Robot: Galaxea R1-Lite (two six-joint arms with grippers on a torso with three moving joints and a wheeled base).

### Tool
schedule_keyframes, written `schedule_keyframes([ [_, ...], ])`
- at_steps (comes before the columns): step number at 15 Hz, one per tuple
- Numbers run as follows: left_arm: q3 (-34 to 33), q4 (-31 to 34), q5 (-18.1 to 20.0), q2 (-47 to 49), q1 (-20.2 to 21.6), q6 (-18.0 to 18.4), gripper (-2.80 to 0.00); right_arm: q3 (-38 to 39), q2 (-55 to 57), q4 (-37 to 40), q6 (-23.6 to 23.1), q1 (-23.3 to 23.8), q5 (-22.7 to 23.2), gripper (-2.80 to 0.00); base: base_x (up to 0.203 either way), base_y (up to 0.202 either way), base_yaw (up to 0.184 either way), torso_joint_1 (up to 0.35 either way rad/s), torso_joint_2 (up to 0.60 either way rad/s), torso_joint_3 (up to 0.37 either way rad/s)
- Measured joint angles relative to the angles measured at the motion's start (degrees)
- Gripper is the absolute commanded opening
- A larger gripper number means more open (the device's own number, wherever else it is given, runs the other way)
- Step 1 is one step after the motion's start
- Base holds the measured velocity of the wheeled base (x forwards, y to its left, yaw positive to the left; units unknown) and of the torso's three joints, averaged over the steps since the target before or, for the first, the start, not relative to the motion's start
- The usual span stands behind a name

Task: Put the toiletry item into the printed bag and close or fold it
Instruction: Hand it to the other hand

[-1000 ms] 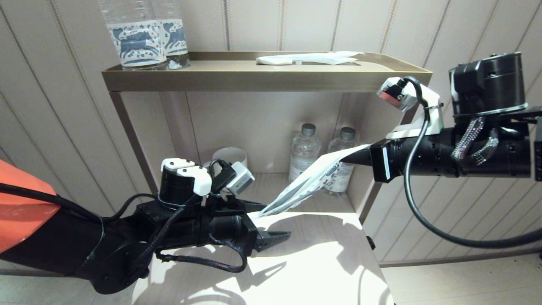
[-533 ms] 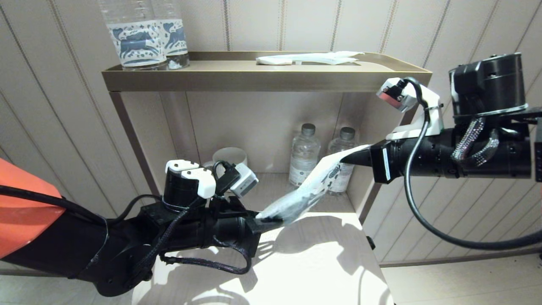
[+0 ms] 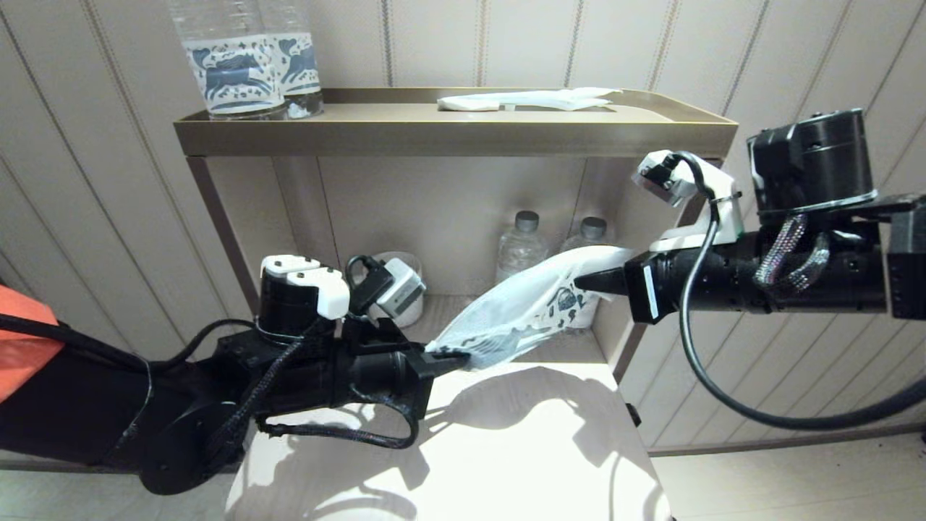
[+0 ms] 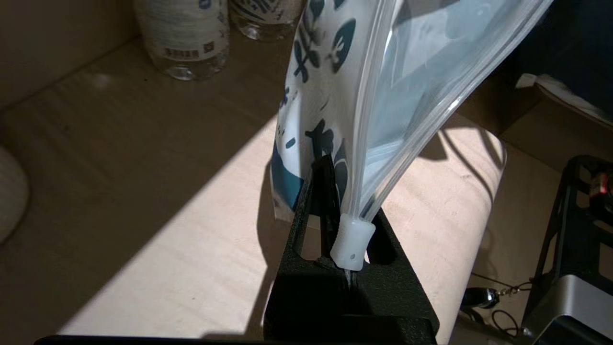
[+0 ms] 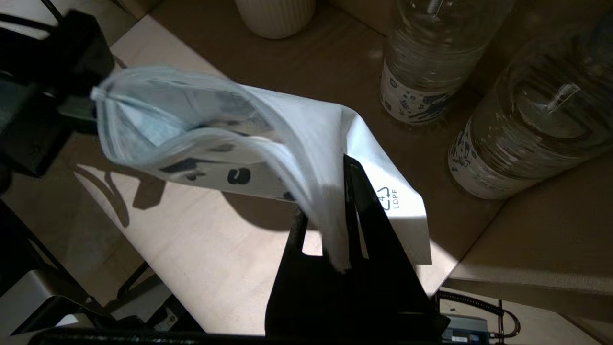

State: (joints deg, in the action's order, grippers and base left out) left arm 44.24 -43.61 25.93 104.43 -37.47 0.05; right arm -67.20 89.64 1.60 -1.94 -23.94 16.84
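In the middle of the head view, just above the pale worktop (image 3: pixel 506 434), the printed bag (image 3: pixel 521 315) is hanging slack between the two arms. The left pincer (image 3: pixel 452 356) is clamping the lower-left end, right at the white zip slider (image 4: pixel 353 238), while the right pincer (image 3: pixel 589 281) is pinching the upper-right end. The bag's mouth is gaping, its two zip tracks standing apart. A pale shape is showing through the film inside, but whether it is the toiletry item cannot be told. A white wrapped packet (image 3: pixel 528 100) is lying on the top shelf (image 3: pixel 434 134), and clear bottles (image 3: pixel 521 253) are standing behind the bag.

Judging from this, the closing step is in hand. To do it well, the right pincer should be keeping the bag taut and straight, so the tracks meet, while the left is drawing the slider steadily along the seam without twisting the film.
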Motion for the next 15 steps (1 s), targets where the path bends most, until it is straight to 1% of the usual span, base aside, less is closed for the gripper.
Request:
schedule_keyframes([
  [3, 0.4, 1.4, 0.1, -3.1, 2.5, 0.3, -2.80, 0.5, 1.7, 0.0, -1.2, 0.5, 0.0, -2.80, 0.000, 0.000, 0.000, 0.000, 0.00, 0.000],
  [5, 1.3, 4.7, 0.4, -4.4, 3.3, 0.4, -2.80, 1.1, 1.9, -0.1, -1.9, 0.4, 0.0, -2.80, 0.000, 0.000, 0.000, 0.000, 0.00, 0.000],
  [6, 1.4, 4.9, 0.6, -4.6, 3.4, 0.5, -2.80, 1.5, 1.9, -0.3, -2.3, 0.4, 0.0, 0.00, 0.000, 0.000, 0.000, 0.000, 0.00, 0.000],
  [8, 1.3, 5.0, 0.7, -5.0, 3.4, 0.5, -2.80, 2.4, 1.9, -0.4, -4.2, 0.3, 0.1, 0.00, 0.000, 0.000, 0.000, 0.000, 0.00, 0.000],
  [12, 1.1, 5.2, 0.8, -4.9, 3.5, 0.6, -2.80, 2.7, 1.4, -0.6, -4.7, 0.3, 0.3, 0.00, 0.000, 0.000, 0.000, 0.000, 0.00, 0.000],
  [15, 1.2, 6.6, 1.7, -4.4, 3.5, 2.0, -2.80, 2.3, -0.6, -0.2, -5.7, 0.7, 0.4, 0.00, 0.000, 0.000, 0.000, 0.000, 0.00, 0.000],
])
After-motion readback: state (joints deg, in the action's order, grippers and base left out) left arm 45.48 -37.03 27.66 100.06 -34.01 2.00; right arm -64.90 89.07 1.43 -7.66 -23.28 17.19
